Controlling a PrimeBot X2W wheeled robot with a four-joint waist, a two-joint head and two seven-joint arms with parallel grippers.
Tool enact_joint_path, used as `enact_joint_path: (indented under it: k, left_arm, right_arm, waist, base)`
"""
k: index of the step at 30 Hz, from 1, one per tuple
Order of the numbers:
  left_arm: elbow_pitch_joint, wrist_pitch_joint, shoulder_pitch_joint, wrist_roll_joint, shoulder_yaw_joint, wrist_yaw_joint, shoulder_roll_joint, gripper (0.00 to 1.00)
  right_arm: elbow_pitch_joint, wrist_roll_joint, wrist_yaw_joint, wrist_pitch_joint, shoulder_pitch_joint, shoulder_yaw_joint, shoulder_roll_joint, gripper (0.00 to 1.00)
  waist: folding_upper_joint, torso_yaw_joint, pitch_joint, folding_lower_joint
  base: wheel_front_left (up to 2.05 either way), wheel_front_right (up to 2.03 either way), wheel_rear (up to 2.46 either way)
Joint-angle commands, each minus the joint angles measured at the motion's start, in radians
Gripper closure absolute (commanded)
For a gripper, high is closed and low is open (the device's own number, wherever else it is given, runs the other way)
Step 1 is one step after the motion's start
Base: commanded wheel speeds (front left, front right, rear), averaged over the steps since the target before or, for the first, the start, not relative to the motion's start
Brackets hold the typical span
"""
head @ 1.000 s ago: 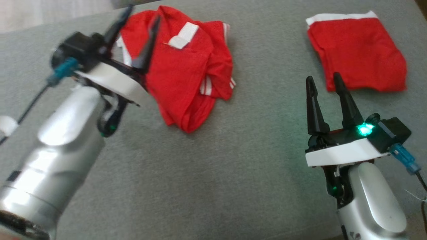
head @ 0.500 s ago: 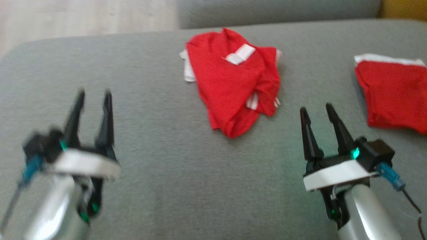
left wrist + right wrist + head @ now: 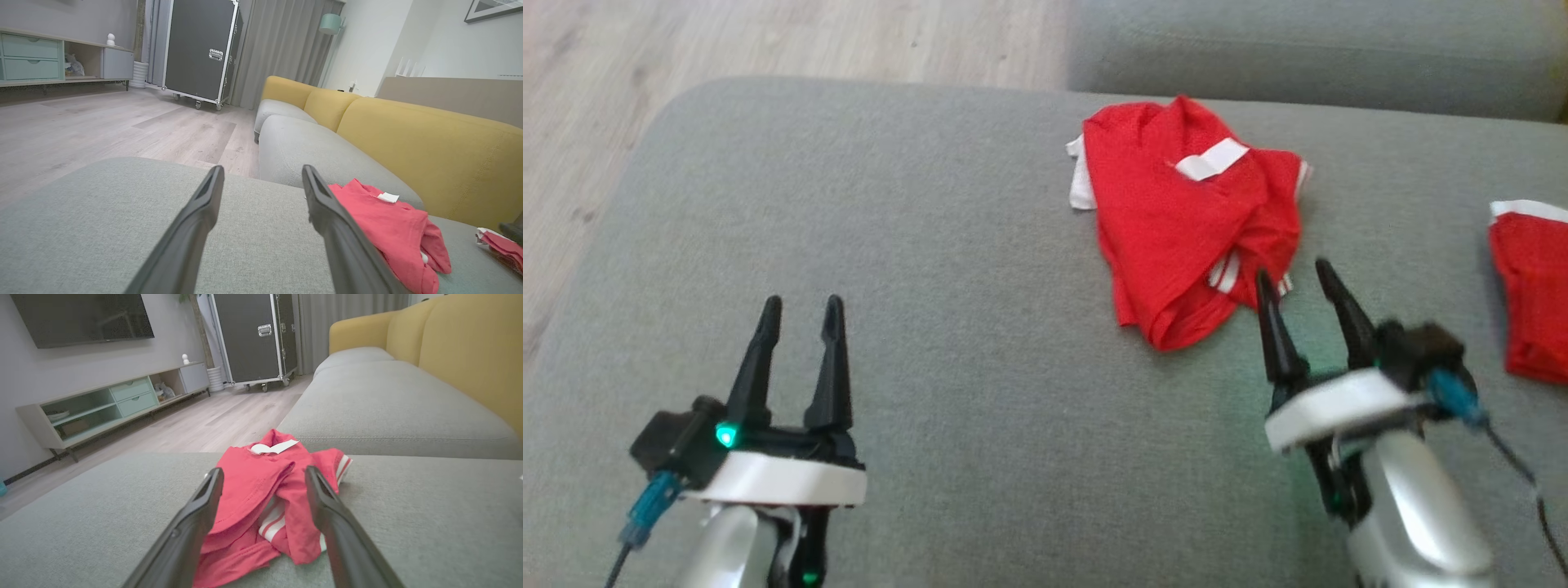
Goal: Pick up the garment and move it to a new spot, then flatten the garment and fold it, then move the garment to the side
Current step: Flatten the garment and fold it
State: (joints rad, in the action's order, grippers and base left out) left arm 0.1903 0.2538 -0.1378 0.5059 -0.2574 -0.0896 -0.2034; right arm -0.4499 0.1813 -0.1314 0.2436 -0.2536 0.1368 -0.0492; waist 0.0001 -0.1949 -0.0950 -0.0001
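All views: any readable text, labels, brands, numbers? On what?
No text can be read anywhere.
The tag on the garment: white, no print legible.
The case: metal latch plate, no lettering visible.
The picture on the wall: cut off by the frame edge, nothing readable.

A home living room is showing: a sofa (image 3: 408, 408) is sitting near, a television (image 3: 81, 316) hanging above a low cabinet (image 3: 122, 402) far left.
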Motion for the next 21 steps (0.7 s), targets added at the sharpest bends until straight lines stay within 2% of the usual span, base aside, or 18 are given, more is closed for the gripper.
enact_joint_path:
  k: [1,8,11,17,18,19,20,21]
  left_arm:
    - [-0.025,0.008,-0.054,-0.01,0.042,-0.005,-0.003,0.0]
    - [0.011,0.008,-0.081,-0.036,0.037,-0.029,0.052,0.0]
    - [0.023,0.008,-0.092,-0.043,0.035,-0.035,0.067,0.0]
    - [0.036,0.008,-0.102,-0.051,0.04,-0.04,0.083,0.0]
    - [0.038,0.008,-0.102,-0.052,0.041,-0.04,0.084,0.0]
    - [0.039,0.008,-0.103,-0.053,0.043,-0.04,0.086,0.0]
    - [0.039,0.008,-0.103,-0.053,0.043,-0.04,0.086,0.0]
    - [0.041,0.008,-0.104,-0.053,0.042,-0.041,0.088,0.0]
  right_arm:
    - [0.004,-0.008,0.001,-0.007,-0.077,0.013,-0.001,0.0]
    - [-0.251,-0.009,0.001,-0.072,-0.281,-0.049,-0.001,0.0]
    - [-0.354,-0.042,0.001,-0.082,-0.346,-0.087,-0.001,0.0]
    - [-0.488,-0.052,0.001,-0.046,-0.429,-0.077,-0.001,0.0]
    - [-0.502,-0.05,0.001,-0.037,-0.439,-0.068,-0.001,0.25]
    - [-0.513,-0.048,0.001,-0.028,-0.448,-0.057,-0.001,0.65]
    - [-0.513,-0.048,0.001,-0.028,-0.448,-0.057,-0.001,0.65]
    - [-0.525,-0.047,0.001,-0.01,-0.462,-0.037,-0.001,1.0]
  waist:
    - [-0.0001,-0.018,-0.018,0.0001]
    - [-0.0001,-0.081,-0.07,0.0001]
    - [-0.0001,-0.104,-0.084,0.0001]
    - [-0.0001,-0.126,-0.098,0.0001]
    - [-0.0001,-0.127,-0.099,0.0001]
    - [-0.0001,-0.127,-0.099,0.0001]
    - [-0.0001,-0.127,-0.099,0.0001]
    - [-0.0001,-0.126,-0.099,0.0001]
  base:
    - [0.0,0.0,0.0]
    - [0.0,0.0,0.0]
    - [0.0,0.0,0.0]
    - [0.0,0.0,0.0]
    - [0.0,0.0,0.0]
    - [0.0,0.0,0.0]
    - [0.0,0.0,0.0]
    - [0.0,0.0,0.0]
